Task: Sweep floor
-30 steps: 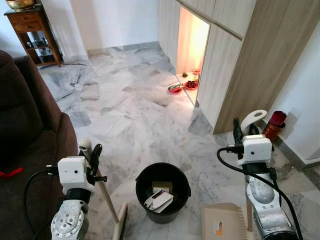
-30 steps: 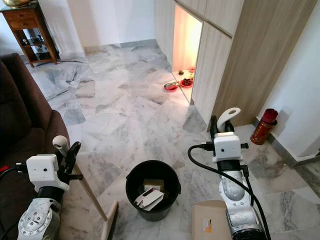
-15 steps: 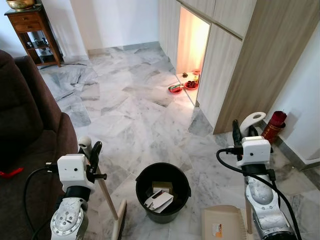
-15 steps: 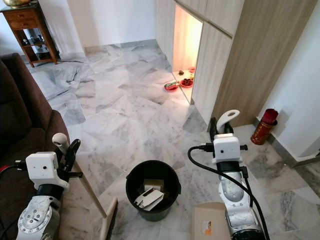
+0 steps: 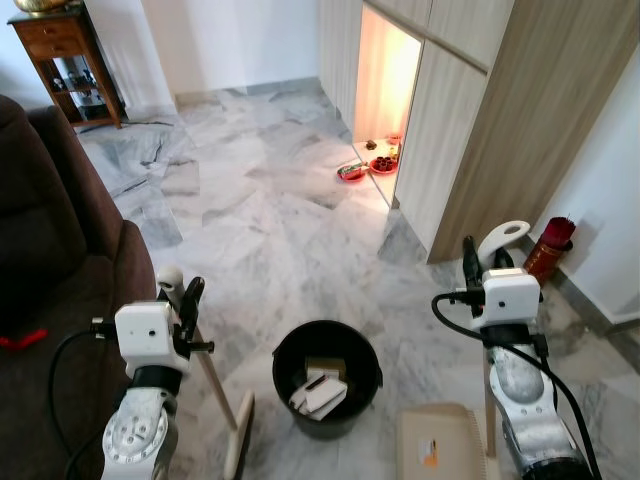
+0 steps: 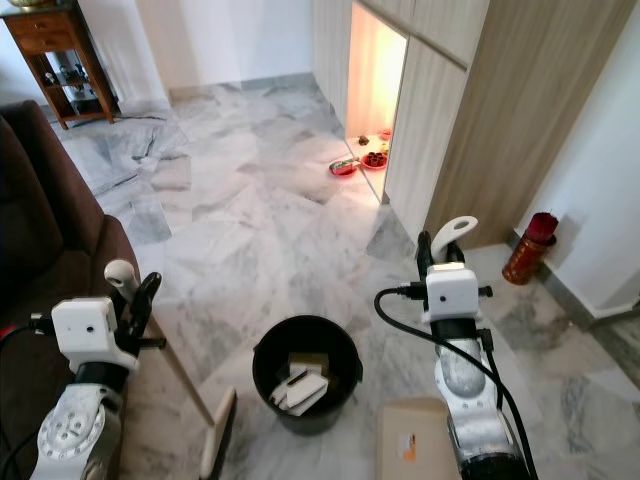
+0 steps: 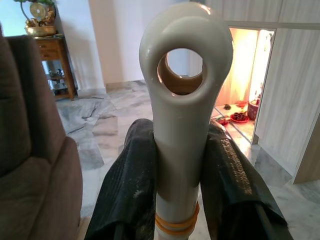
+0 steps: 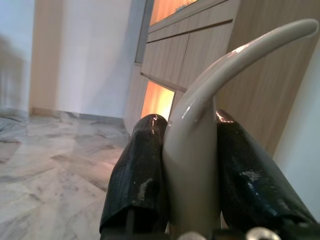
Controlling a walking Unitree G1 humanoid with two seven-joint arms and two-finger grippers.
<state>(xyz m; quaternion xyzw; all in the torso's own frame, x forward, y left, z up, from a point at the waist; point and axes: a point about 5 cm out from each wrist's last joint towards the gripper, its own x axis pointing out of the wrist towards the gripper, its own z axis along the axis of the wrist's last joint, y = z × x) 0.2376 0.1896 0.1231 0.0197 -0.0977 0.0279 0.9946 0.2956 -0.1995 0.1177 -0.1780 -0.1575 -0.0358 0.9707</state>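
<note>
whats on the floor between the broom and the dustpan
A black bucket with scraps of paper and card inside stands on the marble floor between the broom held by the left gripper and the dustpan held by the right gripper, seen in both eye views.

Standing between broom [image 5: 213, 392] at left and dustpan [image 5: 440, 452] at right: bucket [image 5: 326, 377]. Lying inside bucket: boxes [image 5: 320, 389]. Sitting far left: sofa [image 5: 55, 270].

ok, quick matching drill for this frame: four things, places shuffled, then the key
1. broom handle
2. dustpan handle
3. black bucket
4. red canister

a. on the floor between the two arms
b. by the wall, beyond the right arm
c. in the left gripper
d. in the right gripper

Pairs: 1-c, 2-d, 3-a, 4-b
</note>
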